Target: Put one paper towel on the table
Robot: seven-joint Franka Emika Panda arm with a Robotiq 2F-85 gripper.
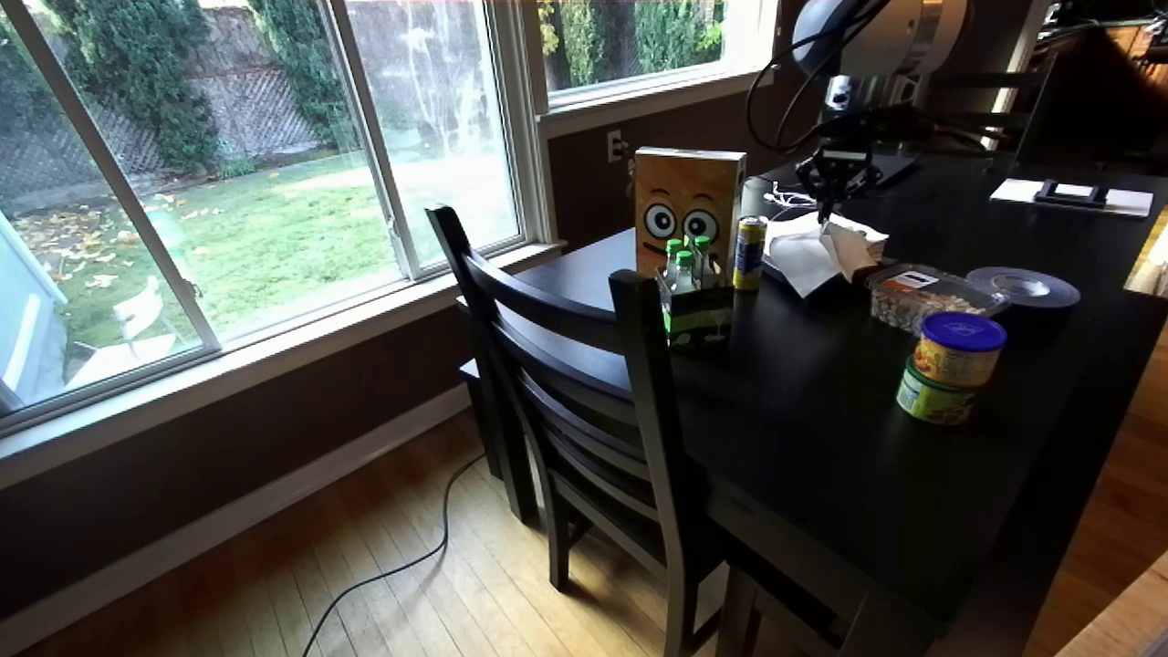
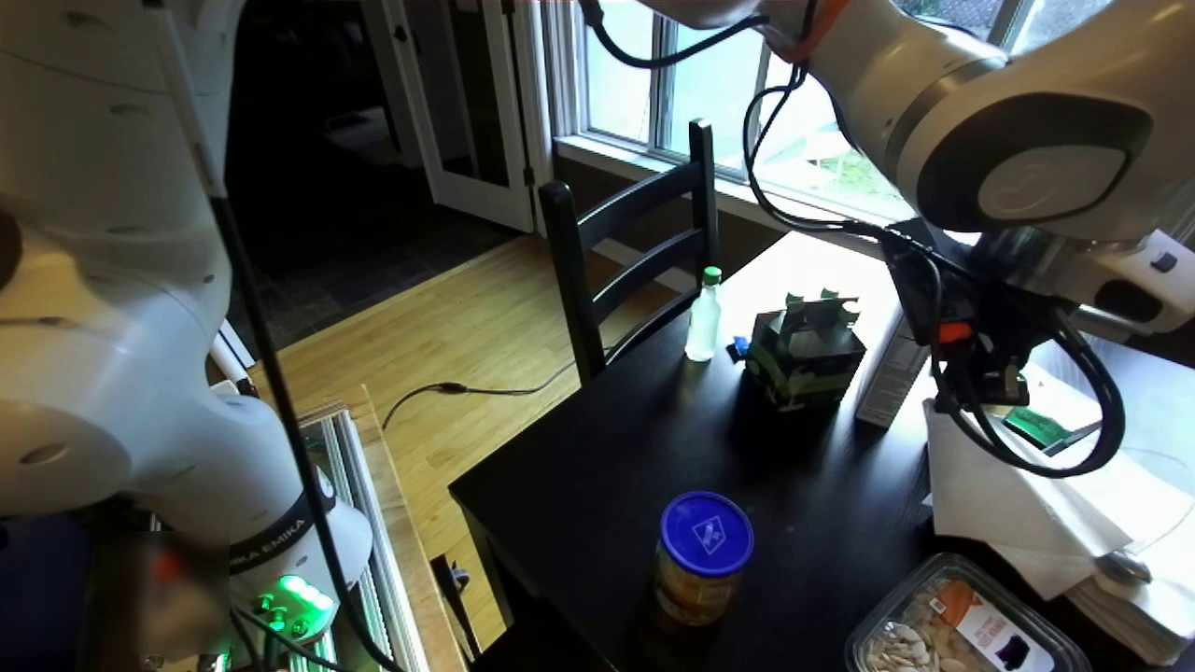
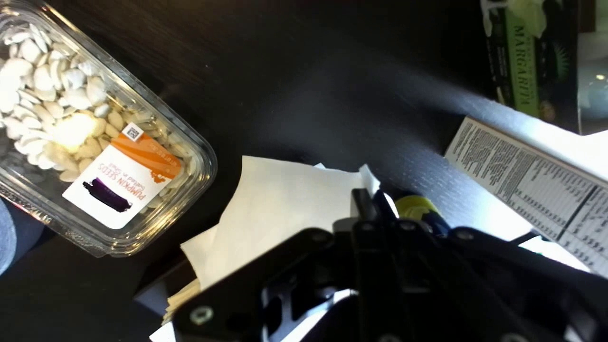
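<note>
Gripper (image 3: pixel 373 203) closed up on paper towel (image 1: pixel 807 260), held above the table (image 1: pixel 785 411)

Jaws tight together, towel pinched at its edge; in an exterior view it hangs slanted, one corner pointing down at the table; wrist view: fans left toward pumpkin-seed tub (image 3: pixel 107 137); roughly square, creased, long axis hard to call; table dark, glossy, also carrying cartoon-eyed box (image 1: pixel 689 182), bottle carrier (image 2: pixel 808 364), can (image 1: pixel 750 253), white stack (image 2: pixel 1144 609) under the towel; slat-backed chair (image 1: pixel 655 420) alongside, windows (image 1: pixel 433 119) onto garden (image 1: pixel 310 237), plank floor (image 1: pixel 511 584); pinched edge hidden by jaws; stack mostly covered, unclear whether towel touches it; tub cut off at wrist view's left edge
</note>
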